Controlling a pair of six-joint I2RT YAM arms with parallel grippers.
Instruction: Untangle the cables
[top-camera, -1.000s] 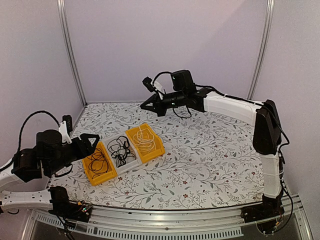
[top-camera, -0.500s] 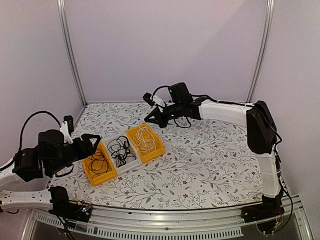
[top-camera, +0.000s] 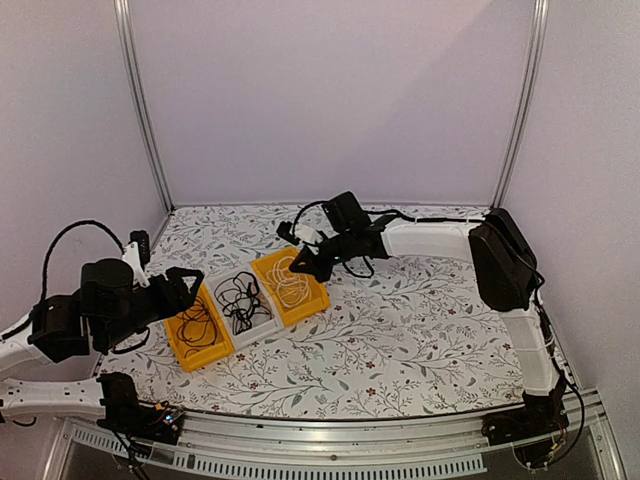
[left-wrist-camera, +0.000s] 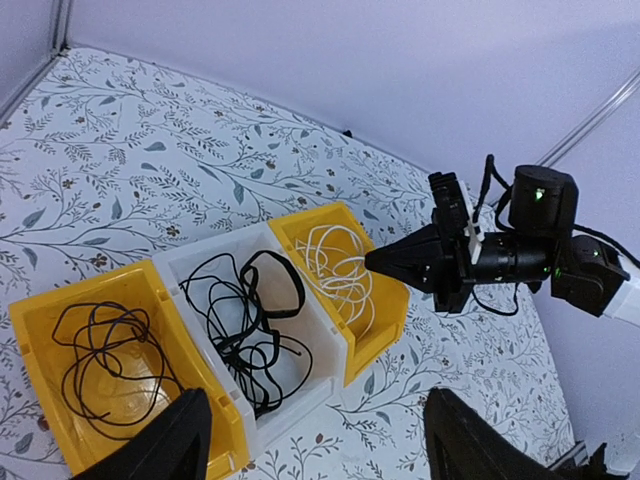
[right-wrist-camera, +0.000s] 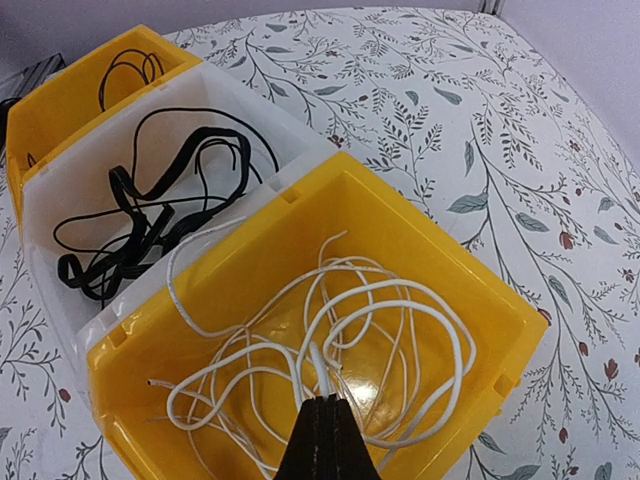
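Loosely coiled, cream cable (right-wrist-camera: 318, 365) spans yellow bin (right-wrist-camera: 405, 228).

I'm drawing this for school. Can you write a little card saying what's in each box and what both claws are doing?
left yellow bin: black cable
white bin: black cables
right yellow bin: cream cable
left gripper: open, empty, by the left yellow bin
right gripper: shut, tip over the cream cable
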